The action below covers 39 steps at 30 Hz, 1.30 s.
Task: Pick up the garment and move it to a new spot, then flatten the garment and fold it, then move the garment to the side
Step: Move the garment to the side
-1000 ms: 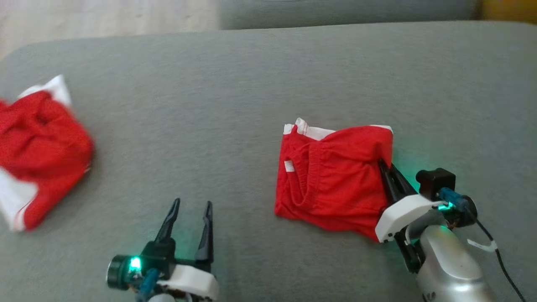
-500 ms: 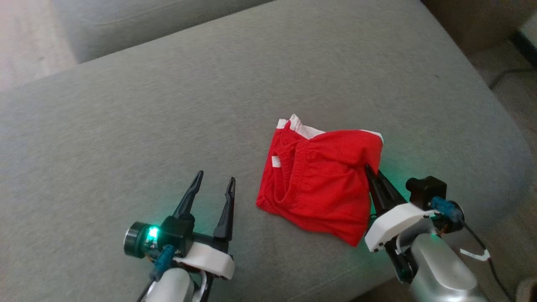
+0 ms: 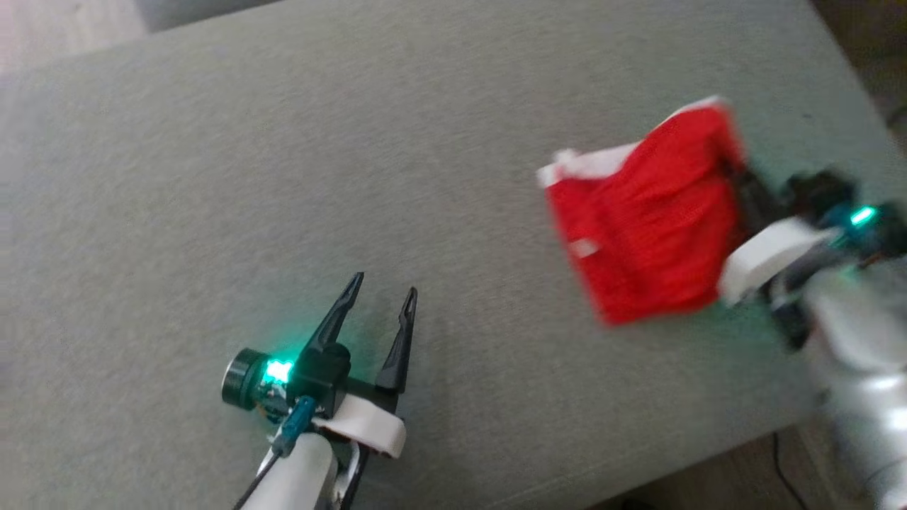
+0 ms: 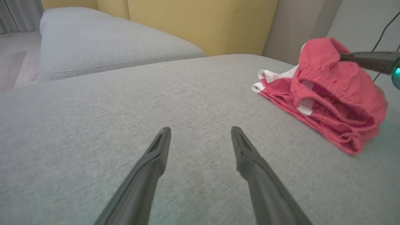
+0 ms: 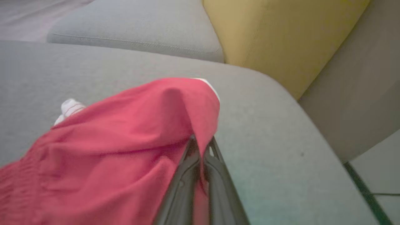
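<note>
The garment (image 3: 648, 230) is a folded pair of red shorts with white trim, on the right part of the grey cushion (image 3: 397, 142). My right gripper (image 3: 737, 177) is shut on its right edge and lifts that edge off the cushion; the right wrist view shows red cloth (image 5: 125, 147) draped over the pinched fingers (image 5: 195, 156). In the left wrist view the garment (image 4: 328, 93) sits at the right, its far edge raised. My left gripper (image 3: 382, 294) stands open at the lower middle, over bare cushion, holding nothing.
The cushion's right edge (image 3: 843, 78) drops to the floor close to the garment. A yellow backrest (image 5: 281, 40) and a second grey cushion (image 4: 103, 50) lie beyond. Bare cushion spreads to the left of the left gripper.
The head camera has swung, so the second red garment at the far left has left the picture. My right gripper has carried the garment's edge up and toward the cushion's right side. The left gripper stays open.
</note>
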### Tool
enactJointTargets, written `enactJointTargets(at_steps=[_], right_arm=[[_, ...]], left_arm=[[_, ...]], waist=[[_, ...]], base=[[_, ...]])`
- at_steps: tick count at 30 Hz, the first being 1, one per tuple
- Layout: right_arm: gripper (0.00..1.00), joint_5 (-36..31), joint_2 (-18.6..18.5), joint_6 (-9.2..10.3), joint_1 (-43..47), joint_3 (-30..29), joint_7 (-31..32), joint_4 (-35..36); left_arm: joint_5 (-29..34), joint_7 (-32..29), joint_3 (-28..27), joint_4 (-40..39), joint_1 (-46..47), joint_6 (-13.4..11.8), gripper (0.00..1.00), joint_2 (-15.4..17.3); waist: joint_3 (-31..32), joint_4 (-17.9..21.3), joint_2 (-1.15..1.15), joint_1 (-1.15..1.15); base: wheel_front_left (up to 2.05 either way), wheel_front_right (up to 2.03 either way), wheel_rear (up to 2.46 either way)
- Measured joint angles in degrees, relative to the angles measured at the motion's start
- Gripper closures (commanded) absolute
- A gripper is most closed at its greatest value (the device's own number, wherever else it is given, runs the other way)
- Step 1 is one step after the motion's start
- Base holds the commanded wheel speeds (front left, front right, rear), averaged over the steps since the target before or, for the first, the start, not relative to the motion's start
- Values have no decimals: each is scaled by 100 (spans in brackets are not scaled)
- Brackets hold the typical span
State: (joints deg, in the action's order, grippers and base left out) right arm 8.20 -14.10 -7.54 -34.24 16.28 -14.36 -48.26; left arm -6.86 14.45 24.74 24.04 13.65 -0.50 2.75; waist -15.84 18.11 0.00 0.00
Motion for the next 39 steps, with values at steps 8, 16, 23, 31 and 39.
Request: enactJointTargets(at_steps=[8,16,23,31,39], right_arm=[[100,-436,-1363,0,-1179,-517,201,-1272],[0,-836,-1817,0,-1744,-1094,167,-1771],[0,-1028,-1700,0,-1941,-1747,15,-1641],[0,-828,-401,0,-1114,-2011,-10,549],[0,-461,571,0,765,-1782,-9,1791]], left_arm=[[96,0,-41,-88,68,-4,0,0],[97,0,-65,-176,142,-59,0,-2],[97,0,-246,-168,142,-154,0,-7],[96,0,-827,-202,92,-312,0,-10],[86,0,-1600,-303,-390,-438,0,5]], waist=[[-349,-780,0,0],[-498,-1081,0,1],[-428,-1080,0,0],[-79,-1099,0,-1],[325,-1235,0,-1]], base=[[0,0,0],[0,0,0],[0,0,0],[0,0,0],[0,0,0]])
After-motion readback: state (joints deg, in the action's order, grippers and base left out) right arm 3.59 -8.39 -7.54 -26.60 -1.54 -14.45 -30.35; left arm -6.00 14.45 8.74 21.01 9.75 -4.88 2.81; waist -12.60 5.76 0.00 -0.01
